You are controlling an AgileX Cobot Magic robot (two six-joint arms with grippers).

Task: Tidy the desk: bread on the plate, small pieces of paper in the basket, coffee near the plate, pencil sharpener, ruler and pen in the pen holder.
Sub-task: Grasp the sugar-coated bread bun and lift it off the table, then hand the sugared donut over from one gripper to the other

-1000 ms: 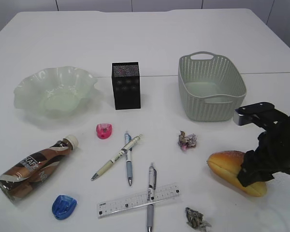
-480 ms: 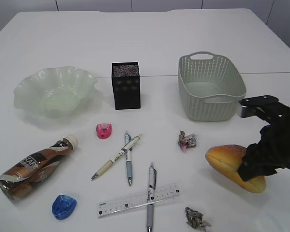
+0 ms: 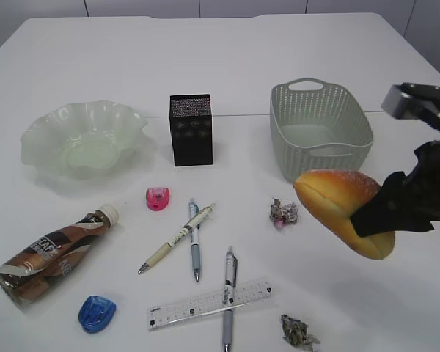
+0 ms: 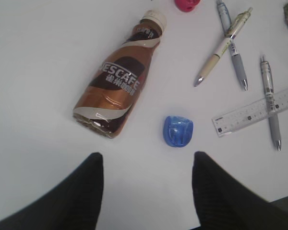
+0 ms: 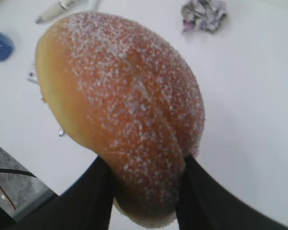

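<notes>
The right pincer point(image 3: 372, 220) is clamped on the bread point(image 3: 341, 209), holding it clear above the tabletop point(image 3: 279, 51) near the right edge, just in front of the basket point(image 3: 320, 132). The left pincer point(image 4: 146, 191) stands apart, empty, above the coffee point(image 4: 120, 91) near the front left corner. The plate point(image 3: 84, 139) sits toward the left edge.
</notes>
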